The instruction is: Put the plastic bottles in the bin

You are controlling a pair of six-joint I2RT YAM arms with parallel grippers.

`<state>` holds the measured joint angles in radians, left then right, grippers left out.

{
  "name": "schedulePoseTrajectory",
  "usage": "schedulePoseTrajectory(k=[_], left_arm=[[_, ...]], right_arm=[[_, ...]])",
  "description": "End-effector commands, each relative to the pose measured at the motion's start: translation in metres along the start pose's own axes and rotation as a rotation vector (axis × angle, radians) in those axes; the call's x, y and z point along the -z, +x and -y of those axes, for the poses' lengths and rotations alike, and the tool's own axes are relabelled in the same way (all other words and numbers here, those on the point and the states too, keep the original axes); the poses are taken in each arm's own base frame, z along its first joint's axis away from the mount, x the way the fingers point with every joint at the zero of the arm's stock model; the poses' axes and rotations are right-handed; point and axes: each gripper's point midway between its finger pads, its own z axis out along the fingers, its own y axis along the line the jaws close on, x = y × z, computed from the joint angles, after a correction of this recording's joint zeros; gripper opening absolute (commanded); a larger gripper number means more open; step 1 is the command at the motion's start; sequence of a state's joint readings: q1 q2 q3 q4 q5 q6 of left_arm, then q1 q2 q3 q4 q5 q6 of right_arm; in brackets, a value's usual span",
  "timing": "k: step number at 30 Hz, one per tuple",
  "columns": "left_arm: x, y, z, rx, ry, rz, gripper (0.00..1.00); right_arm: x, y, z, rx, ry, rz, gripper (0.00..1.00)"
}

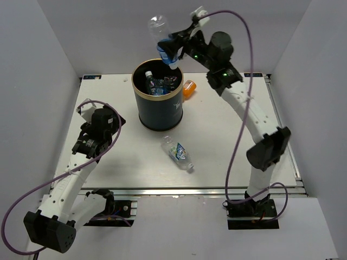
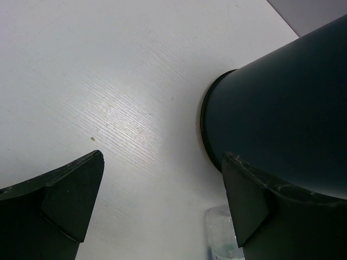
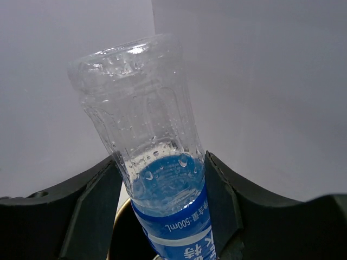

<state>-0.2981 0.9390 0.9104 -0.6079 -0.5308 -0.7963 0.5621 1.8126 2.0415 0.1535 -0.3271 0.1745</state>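
Note:
Above the bin (image 1: 160,112), my right gripper (image 1: 172,50) is shut on a clear plastic bottle (image 1: 161,35) with a blue label, held cap-down over the opening. In the right wrist view both fingers (image 3: 219,200) press the bottle (image 3: 152,146) at its label, and the bin's gold rim (image 3: 116,227) shows below. Other bottles (image 1: 154,84) lie inside the bin. An orange bottle (image 1: 188,88) lies just right of the bin. One clear bottle (image 1: 178,153) lies on the table in front of it. My left gripper (image 1: 111,130) is open and empty, left of the bin.
In the left wrist view the bin's dark wall (image 2: 282,108) fills the right side, and the end of a clear bottle (image 2: 222,235) shows by the right finger. White walls enclose the table on three sides.

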Motion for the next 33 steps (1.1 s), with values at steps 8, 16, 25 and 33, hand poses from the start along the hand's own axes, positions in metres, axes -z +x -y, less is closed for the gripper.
schedulePoseTrajectory(k=[8, 16, 25, 33], left_arm=[[0.008, 0.002, -0.006, 0.023, -0.001, -0.011, 0.98], [0.009, -0.007, -0.003, -0.004, 0.0, 0.009, 0.98], [0.005, -0.012, -0.003, -0.012, -0.026, 0.026, 0.98], [-0.008, 0.007, 0.002, -0.04, -0.026, -0.045, 0.98]], right_arm=[[-0.028, 0.04, -0.005, -0.012, -0.013, -0.077, 0.71], [0.012, 0.022, -0.022, 0.039, -0.015, -0.151, 0.89], [0.142, 0.143, -0.038, -0.01, 0.049, -0.552, 0.89], [0.235, 0.263, -0.066, -0.156, 0.1, -0.809, 0.89]])
